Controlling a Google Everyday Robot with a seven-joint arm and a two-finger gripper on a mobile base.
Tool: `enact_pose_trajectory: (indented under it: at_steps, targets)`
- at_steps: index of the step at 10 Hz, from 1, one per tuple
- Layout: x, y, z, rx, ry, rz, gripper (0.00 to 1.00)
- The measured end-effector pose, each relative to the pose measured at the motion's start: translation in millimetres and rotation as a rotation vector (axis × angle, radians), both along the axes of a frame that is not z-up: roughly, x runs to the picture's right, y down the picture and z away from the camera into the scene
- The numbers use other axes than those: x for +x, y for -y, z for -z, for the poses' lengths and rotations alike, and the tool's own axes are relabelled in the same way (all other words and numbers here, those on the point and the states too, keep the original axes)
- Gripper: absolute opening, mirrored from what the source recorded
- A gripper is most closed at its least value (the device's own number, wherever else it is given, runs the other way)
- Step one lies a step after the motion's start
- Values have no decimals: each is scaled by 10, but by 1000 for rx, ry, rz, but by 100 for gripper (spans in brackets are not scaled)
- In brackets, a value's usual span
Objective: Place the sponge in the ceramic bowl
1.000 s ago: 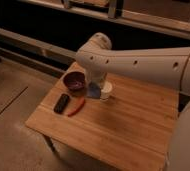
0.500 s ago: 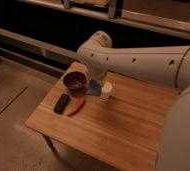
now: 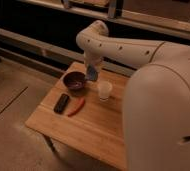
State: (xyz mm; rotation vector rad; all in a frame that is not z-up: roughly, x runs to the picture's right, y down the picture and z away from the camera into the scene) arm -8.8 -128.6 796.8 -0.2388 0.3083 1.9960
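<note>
The ceramic bowl (image 3: 74, 81), dark maroon and shallow, sits on the far left part of the wooden table (image 3: 95, 131). Just to its right, the blue-grey sponge (image 3: 91, 74) hangs well above the table, near the bowl's right rim. My gripper (image 3: 92, 70) comes down from the white arm and is shut on the sponge's top. The wrist hides the fingers.
A small white cup (image 3: 104, 90) stands right of the sponge. A black oblong bar (image 3: 61, 103) and a slim red-orange piece (image 3: 77, 106) lie in front of the bowl. My white arm fills the right side of the view.
The sponge has moved sideways from beside the cup and now hangs at the same height in my gripper, closer to the bowl's rim.
</note>
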Motion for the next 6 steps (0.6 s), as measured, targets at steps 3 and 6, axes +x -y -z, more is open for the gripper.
enact_pose_trajectory:
  at_steps: [3,6]
  targets:
    - [-337,45,-118,-30,73,-15,0]
    - [-597,-130,-254,-92,107,-26,0]
